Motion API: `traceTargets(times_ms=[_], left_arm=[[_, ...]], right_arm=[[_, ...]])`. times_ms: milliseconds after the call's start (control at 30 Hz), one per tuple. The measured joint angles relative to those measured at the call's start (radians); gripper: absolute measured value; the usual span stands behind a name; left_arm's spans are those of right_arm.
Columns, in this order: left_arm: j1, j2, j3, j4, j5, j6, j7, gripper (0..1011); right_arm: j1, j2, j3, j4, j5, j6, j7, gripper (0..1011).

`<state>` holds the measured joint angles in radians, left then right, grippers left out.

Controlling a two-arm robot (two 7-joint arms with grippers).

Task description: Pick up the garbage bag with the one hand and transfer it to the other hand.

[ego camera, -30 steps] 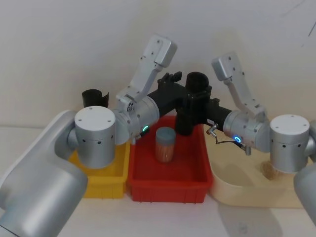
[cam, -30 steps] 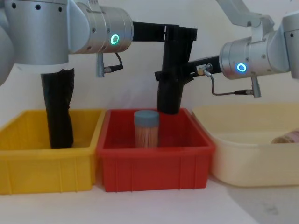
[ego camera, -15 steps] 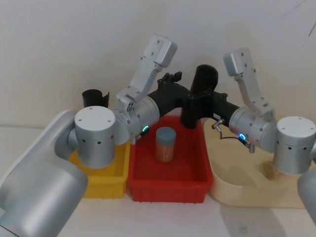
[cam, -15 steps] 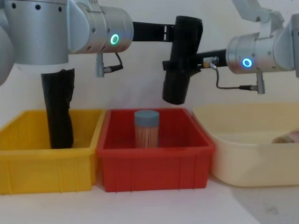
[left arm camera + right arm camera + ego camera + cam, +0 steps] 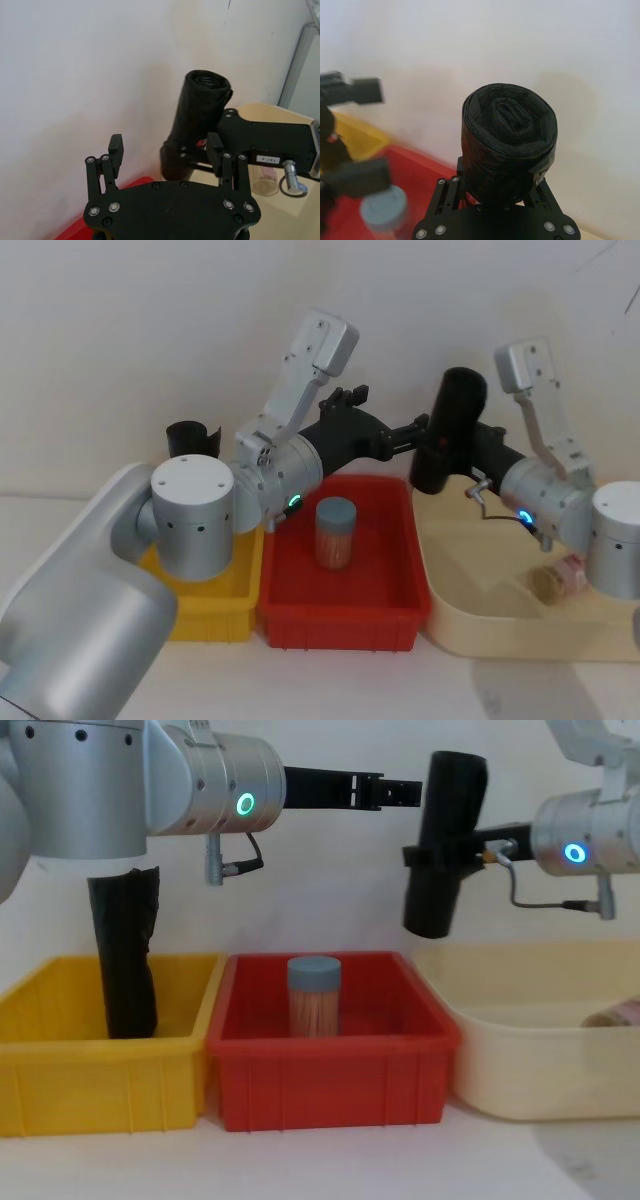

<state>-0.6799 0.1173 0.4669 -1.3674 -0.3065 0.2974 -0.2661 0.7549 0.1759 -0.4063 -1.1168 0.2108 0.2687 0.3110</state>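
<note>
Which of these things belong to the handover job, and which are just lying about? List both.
Job:
- garbage bag, held in the air
- right hand, shut on the bag
- left hand, open, apart from the bag

Lying about:
- jar in the red bin
- taller black roll in the yellow bin
- cream tray

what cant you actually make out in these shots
- Right tool finger contact: hidden behind the garbage bag in the chest view.
- Label band: only a red speck by the left tool in the left wrist view.
- Beige tray item: cut off by the chest view's edge.
- Black roll's base: hidden by the yellow bin.
</note>
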Motion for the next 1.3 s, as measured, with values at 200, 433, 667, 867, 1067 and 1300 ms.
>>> traceTargets(times_ms=[200,433,667,867,1067,1300], left_arm=[[0.000,0.000,0.000,0.000,0.000,0.000,0.000,1000],[0.000,0.000,0.000,0.000,0.000,0.000,0.000,1000],[0.000,0.000,0.000,0.000,0.000,0.000,0.000,1000],[0.000,0.000,0.000,0.000,0.000,0.000,0.000,1000],[0.000,0.000,0.000,0.000,0.000,0.000,0.000,1000],[0.000,0.000,0.000,0.000,0.000,0.000,0.000,1000]], right_arm=[[-0.016,0.037,0.007,-0.025,-0.023,0.037,-0.016,501],[-0.044,0.108,0.011,-0.085,-0.054,0.105,-0.017,552],[-0.062,0.150,0.012,-0.123,-0.070,0.146,-0.008,759],[-0.071,0.173,0.013,-0.143,-0.080,0.167,-0.002,914],[-0.076,0.186,0.013,-0.155,-0.085,0.180,0.000,1001],[-0.084,0.191,0.020,-0.169,-0.088,0.185,-0.001,1001]])
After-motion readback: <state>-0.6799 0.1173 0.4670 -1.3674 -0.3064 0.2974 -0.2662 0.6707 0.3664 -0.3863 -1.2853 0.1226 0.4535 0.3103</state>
